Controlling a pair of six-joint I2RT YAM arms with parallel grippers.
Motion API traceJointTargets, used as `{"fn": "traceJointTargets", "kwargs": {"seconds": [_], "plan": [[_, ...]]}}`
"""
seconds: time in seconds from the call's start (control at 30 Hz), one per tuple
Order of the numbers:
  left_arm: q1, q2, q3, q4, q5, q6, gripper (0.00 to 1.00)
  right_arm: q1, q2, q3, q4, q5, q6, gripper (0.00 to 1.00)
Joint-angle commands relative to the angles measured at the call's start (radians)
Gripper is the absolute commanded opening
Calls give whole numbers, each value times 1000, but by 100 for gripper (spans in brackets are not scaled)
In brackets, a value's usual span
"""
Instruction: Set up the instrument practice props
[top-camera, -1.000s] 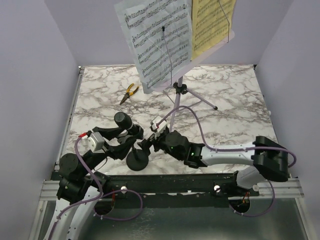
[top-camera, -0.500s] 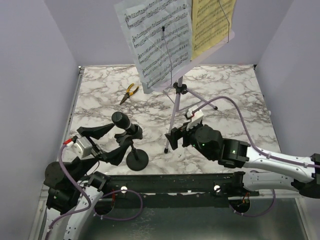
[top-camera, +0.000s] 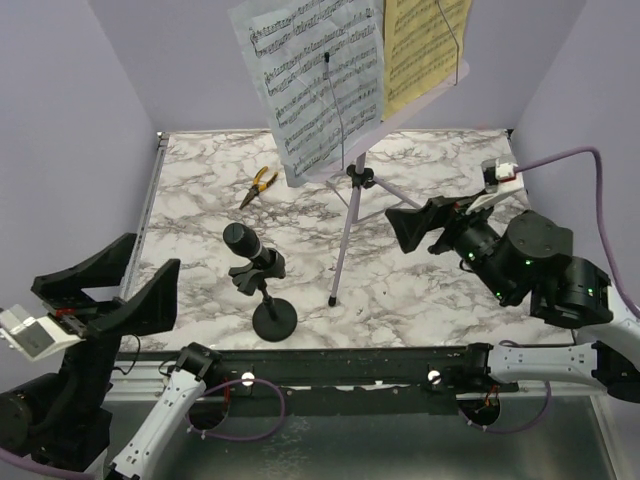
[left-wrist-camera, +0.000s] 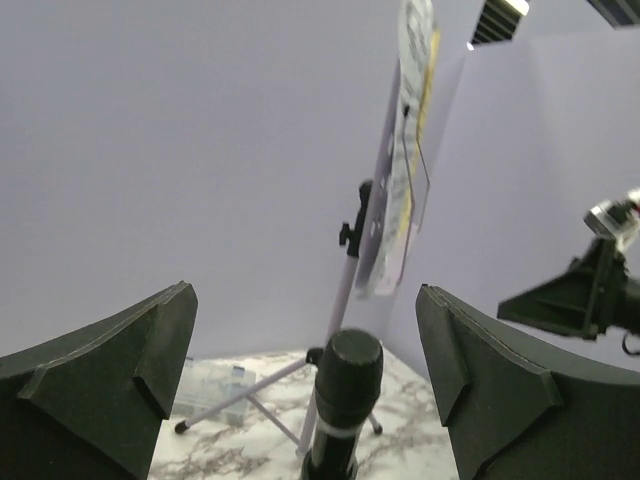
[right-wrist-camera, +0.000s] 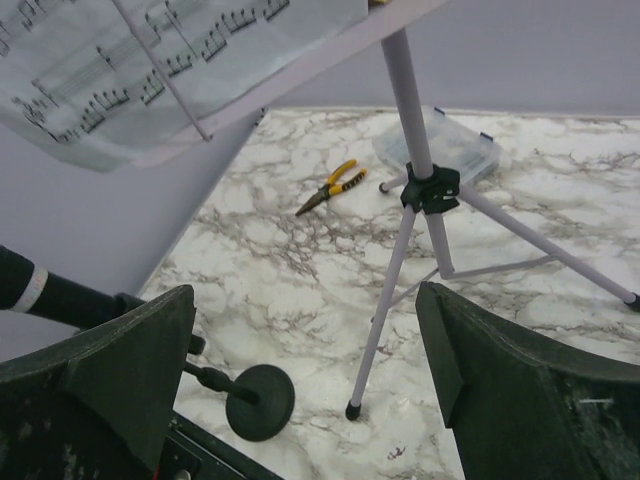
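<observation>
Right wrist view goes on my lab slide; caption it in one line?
Open right gripper frames the lilac music stand tripod, pliers, clear box and mic stand base.

Upright lilac music stand (top-camera: 344, 235), sheet-music pages (top-camera: 320, 80); microphone (top-camera: 248, 249) (tilted) on mic stand (top-camera: 273, 322)

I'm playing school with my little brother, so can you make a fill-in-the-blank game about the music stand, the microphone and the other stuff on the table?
1. The pliers have ____ handles.
2. The music stand rests on ____ thin legs.
3. The microphone sits in a short stand with a ____ base.
4. The left gripper and the right gripper are both ____, holding nothing.

Missing words: yellow; three; round; open.
</observation>
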Motion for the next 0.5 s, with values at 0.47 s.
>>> {"fn": "traceJointTargets", "kwargs": {"seconds": [0.47], "plan": [[-4,224,220,102,-183,-1,99,6,-66,87,275,45,-280,100]]}}
